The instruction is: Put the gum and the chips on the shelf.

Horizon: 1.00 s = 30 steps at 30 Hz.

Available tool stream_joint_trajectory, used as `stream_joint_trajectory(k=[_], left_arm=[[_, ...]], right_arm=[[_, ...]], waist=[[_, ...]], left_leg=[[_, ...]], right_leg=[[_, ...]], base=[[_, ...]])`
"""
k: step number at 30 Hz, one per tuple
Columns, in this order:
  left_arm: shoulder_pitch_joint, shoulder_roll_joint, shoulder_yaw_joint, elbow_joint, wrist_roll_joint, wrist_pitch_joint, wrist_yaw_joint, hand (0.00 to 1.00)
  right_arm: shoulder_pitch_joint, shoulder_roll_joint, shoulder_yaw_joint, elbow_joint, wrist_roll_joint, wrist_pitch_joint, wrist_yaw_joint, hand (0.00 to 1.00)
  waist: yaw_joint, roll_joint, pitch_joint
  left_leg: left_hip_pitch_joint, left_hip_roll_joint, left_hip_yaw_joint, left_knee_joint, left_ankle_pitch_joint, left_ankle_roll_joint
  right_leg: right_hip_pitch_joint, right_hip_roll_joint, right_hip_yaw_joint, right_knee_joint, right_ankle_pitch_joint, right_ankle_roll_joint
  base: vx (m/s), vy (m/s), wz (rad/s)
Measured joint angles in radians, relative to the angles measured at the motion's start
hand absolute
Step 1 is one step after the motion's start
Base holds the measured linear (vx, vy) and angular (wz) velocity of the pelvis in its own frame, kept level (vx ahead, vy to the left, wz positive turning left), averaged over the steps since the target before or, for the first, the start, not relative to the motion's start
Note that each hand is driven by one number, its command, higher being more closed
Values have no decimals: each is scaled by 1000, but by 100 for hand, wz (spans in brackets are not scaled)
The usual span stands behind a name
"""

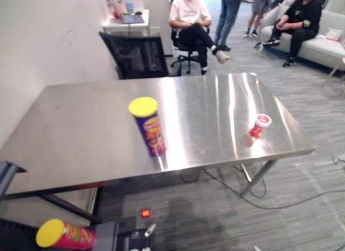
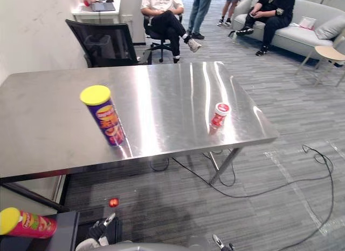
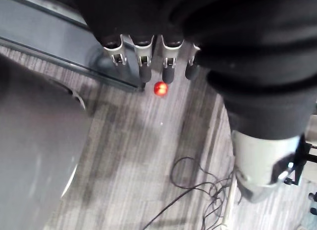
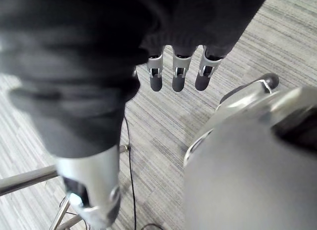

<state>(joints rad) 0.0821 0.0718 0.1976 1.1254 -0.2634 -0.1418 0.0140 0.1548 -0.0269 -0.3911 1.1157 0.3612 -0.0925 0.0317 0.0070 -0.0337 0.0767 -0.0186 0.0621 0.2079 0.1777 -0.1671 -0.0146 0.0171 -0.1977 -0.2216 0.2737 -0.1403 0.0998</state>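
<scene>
Chips can (image 1: 148, 126) and gum (image 1: 260, 124) both sit on your table (image 1: 81, 127), neither shelved yet; your left hand (image 3: 142, 57) and right hand (image 4: 179, 71) hang relaxed, empty.

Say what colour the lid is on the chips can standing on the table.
The lid is yellow, clearest in the right eye view.

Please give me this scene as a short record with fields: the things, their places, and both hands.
table: shiny steel table
chips: purple cylindrical chips can with yellow lid, upright, near table's middle
gum: small red and white gum container, standing near table's right edge
second can: pink can with yellow lid, standing on dark shelf, lower left
left hand: fingers straight, holding nothing, above grey floor
right hand: fingers straight, holding nothing, above floor
progress: both table items not yet shelved
</scene>
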Motion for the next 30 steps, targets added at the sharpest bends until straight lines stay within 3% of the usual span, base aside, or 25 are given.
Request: stream_joint_trajectory(k=[3,5,6,14,19,26,30], left_arm=[[-16,8,-32,30,-3,-1,1,0],[-14,2,-50,37,-7,-1,1,0],[-37,40,-122,59,-7,-10,0,0],[-37,41,-116,59,-7,-10,0,0],[-38,34,-47,58,-9,-9,0,0],[-17,32,-15,15,-12,-8,1,0],[-12,33,-47,-1,-9,-8,1,0]], right_arm=[[-26,-5,0,4,0,-1,0,0],[-21,-11,3,7,-1,-1,-1,0],[-67,-7,44,75,-8,-4,1,0],[-73,-9,45,75,-5,-4,4,0],[-94,-17,36,45,90,-3,21,0],[-132,-78,-156,-288,192,-28,-10,0],[-204,-190,-241,-497,188,-91,-89,0]], waist=[[-4,-7,1],[-3,1,-2],[-3,-28,21],[-3,-31,27],[-2,-36,33],[-5,-44,38],[-10,-45,38]], left_leg=[[8,-15,3,-106,85,-20],[42,-11,-4,-180,138,-32],[100,-70,-82,-277,181,-18],[110,-70,-78,-279,172,-17],[103,-70,-87,-279,170,-19],[82,-75,-115,-273,170,-19],[74,-74,-121,-273,170,-19]], right_leg=[[39,18,-3,-170,-1,24],[42,38,-5,-179,2,23],[113,20,-29,-263,34,37],[125,20,-30,-271,34,37],[129,20,-50,-279,34,37],[129,16,-93,-288,37,42],[122,16,-110,-286,49,48]], base=[[-130,-206,-17],[-125,-130,3],[-53,-43,2],[0,0,-1],[3,-3,6],[27,-9,14],[33,0,5]])
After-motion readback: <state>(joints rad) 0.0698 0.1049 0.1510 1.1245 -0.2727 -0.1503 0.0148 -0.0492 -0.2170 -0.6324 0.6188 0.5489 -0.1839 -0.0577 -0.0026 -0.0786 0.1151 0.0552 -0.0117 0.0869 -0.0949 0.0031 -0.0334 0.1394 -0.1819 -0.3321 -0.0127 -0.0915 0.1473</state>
